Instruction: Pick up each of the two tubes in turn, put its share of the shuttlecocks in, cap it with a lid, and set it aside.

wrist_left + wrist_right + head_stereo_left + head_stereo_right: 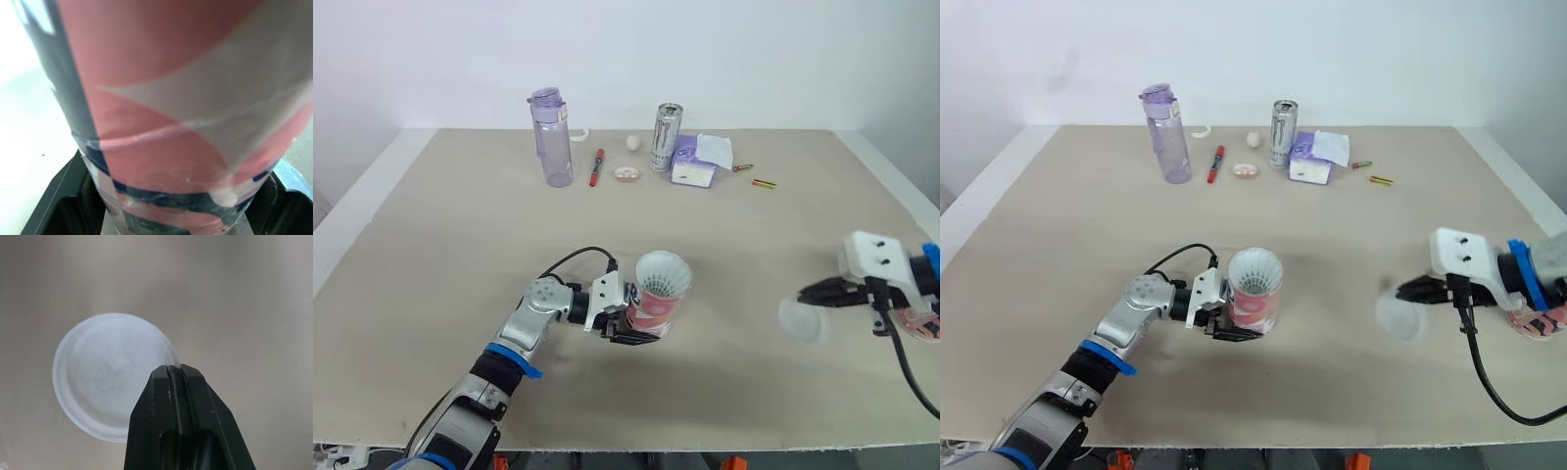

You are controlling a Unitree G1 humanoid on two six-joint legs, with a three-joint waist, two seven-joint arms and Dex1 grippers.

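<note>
Two grasps: at lower centre the left gripper [640, 327] clasps the tube [660, 305] in its fingers. At right, the right gripper [173, 370] pinches the lid [108, 374] by its rim.

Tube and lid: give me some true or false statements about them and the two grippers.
The left gripper is shut on the tube. True.
The tube is capped. False: its top is open, with a shuttlecock showing in it.
The right gripper pinches the lid by its rim. True.
The lid sits on the tube. False: it is held apart, to the tube's right.
The can stands next to the tube. False: it stands at the far side of the table, by the tissue pack.
</note>
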